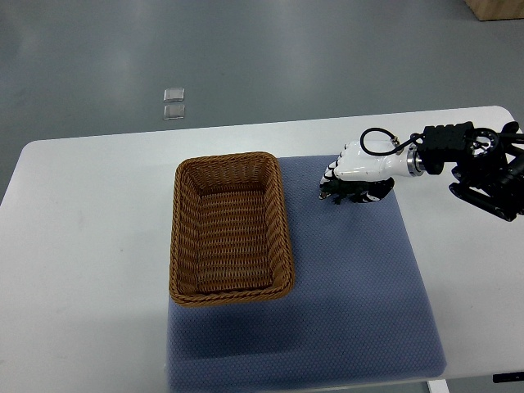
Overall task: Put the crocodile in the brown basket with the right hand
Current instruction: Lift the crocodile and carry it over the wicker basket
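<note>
The robot's right hand (360, 166), reaching in from the right edge of the white table (90, 246), has its fingers curled down around the crocodile (354, 196), a small dark toy largely hidden beneath the palm at the far edge of the blue-grey mat (360, 278). The brown basket (174, 237) stands empty on the mat's left edge, near the hand but not touching it, its long sides running away from the robot
</note>
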Motion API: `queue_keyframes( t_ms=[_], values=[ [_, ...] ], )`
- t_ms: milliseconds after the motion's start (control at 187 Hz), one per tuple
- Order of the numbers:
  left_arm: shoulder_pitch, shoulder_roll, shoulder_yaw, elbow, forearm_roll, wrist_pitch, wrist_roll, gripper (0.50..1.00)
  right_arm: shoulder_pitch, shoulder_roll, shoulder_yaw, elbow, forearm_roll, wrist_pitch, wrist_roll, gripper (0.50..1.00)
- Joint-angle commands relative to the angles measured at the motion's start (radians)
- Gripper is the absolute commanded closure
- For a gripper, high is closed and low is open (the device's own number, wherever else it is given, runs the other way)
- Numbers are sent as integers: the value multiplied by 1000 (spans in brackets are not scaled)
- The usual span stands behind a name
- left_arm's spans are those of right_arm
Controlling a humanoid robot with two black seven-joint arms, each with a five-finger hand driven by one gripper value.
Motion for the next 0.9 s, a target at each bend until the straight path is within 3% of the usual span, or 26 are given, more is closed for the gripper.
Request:
queue_keyframes(
  t_ms=[0,556,893],
  values=[
    [0,0,0,0,0,0,0,500,1,-3,16,0,18,-18,1,1000],
    [0,0,0,0,0,0,0,500,94,6,65,32,39,-24,1,1000],
    [0,0,0,0,0,0,0,500,171,103,67,163,41,-98,1,993]
  ],
)
